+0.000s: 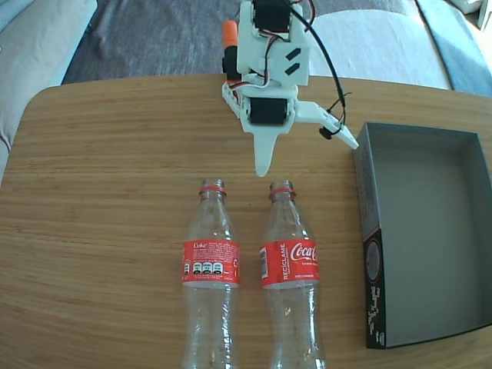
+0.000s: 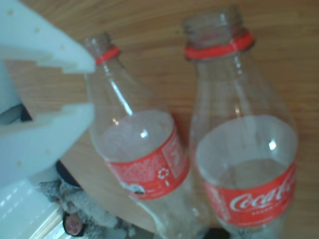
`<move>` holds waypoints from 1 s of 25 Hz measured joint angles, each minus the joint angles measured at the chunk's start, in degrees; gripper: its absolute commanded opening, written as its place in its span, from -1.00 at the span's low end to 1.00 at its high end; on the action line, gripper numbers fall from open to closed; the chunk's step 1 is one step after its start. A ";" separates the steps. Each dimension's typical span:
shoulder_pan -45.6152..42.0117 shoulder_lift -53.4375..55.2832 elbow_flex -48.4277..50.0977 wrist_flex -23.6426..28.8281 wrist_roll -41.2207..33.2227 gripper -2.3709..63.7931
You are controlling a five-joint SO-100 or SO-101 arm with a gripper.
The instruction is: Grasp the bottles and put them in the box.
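2 capless bottles (image 2: 137, 149) (image 2: 244, 144) side by side on wood table (image 2: 149, 20), white jaws at left.

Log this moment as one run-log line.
gripper: open, empty, above bottle necks | two clear plastic red-labelled bottles: lying on wooden table | dark grey cardboard box: empty
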 measured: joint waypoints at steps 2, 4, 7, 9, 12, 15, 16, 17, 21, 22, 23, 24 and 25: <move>-0.09 -5.19 -4.75 0.00 0.00 -0.81; -0.09 -9.84 -9.32 0.00 0.00 -0.81; -0.09 -14.77 -15.38 0.00 0.00 -0.81; -0.09 -17.14 -18.46 0.00 0.00 -0.81; -2.29 -18.81 -22.24 0.00 0.00 -0.81; -6.94 -19.16 -24.26 0.88 -0.09 -0.81; -8.79 -19.42 -24.79 1.85 -1.05 -0.81; -10.37 -19.86 -25.40 3.16 -2.64 -0.81; -11.95 -24.43 -28.56 8.70 -10.46 -0.81; -12.22 -25.84 -29.71 10.02 -12.66 -0.81; -12.74 -27.16 -31.11 10.90 -14.77 -0.81; -13.10 -28.65 -32.43 11.34 -16.79 -0.81; -13.18 -29.97 -33.93 11.43 -18.90 -0.81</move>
